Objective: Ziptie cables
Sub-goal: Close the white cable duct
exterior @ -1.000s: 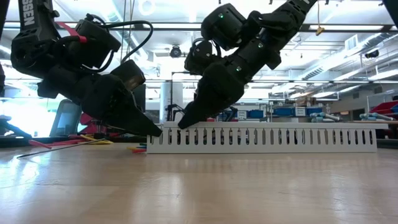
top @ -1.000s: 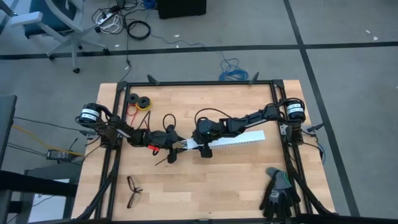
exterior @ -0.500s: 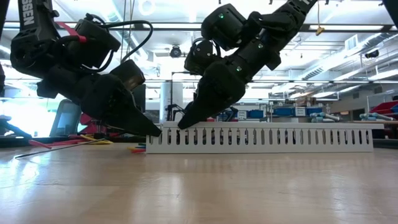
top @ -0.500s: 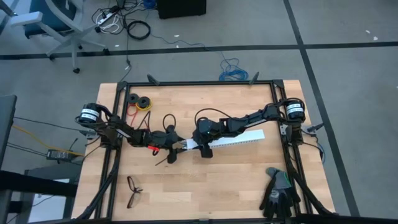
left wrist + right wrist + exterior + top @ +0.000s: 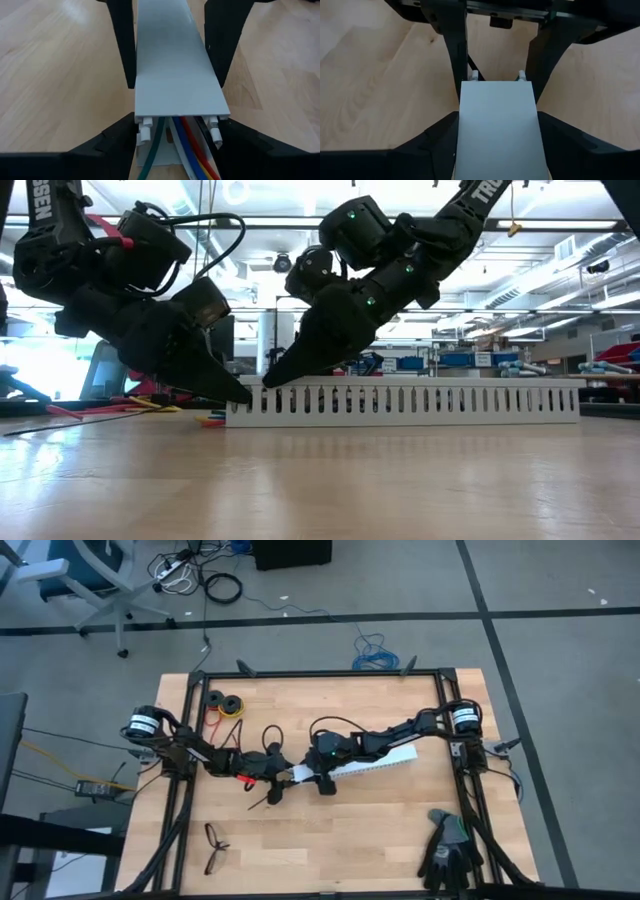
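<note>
Both hands meet at one end of the white slotted duct (image 5: pixel 372 762), which lies flat on the desk (image 5: pixel 330 830). The left hand (image 5: pixel 284 778) grips the duct's end, one finger on each side wall. The right hand (image 5: pixel 312 776) straddles the same end, fingers against both walls. The cables (image 5: pixel 187 150) run inside the duct, under its lid. Zipties (image 5: pixel 262 798) lie just beside the left hand.

Items on the table: one white slotted strip (image 5: pixel 372 762) with two grippers, left (image 5: pixel 285 778) and right (image 5: pixel 322 778), at one end; one looped, tied black bundle (image 5: pixel 213 845); one pair of dark gloves (image 5: pixel 447 848); two tape rolls (image 5: pixel 225 704); several coloured cables (image 5: pixel 187 150).
</note>
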You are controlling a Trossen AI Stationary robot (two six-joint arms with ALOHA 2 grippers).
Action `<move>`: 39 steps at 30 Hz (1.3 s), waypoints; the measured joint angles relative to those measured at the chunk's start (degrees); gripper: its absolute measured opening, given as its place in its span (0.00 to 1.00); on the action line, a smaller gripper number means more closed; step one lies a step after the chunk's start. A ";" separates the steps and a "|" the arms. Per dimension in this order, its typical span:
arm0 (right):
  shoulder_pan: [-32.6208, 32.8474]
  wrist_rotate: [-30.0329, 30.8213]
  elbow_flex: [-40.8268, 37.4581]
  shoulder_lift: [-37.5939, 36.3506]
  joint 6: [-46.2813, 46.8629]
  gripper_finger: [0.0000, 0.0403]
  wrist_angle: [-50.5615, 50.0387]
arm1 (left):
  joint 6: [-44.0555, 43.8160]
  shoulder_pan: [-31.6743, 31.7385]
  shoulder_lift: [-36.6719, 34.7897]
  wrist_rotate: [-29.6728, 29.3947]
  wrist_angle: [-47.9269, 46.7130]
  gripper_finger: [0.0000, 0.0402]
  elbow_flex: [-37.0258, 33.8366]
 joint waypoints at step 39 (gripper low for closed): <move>-1.49 -1.07 0.52 0.07 2.02 0.59 -1.48 | -5.49 -1.44 0.07 1.27 4.66 0.74 -2.95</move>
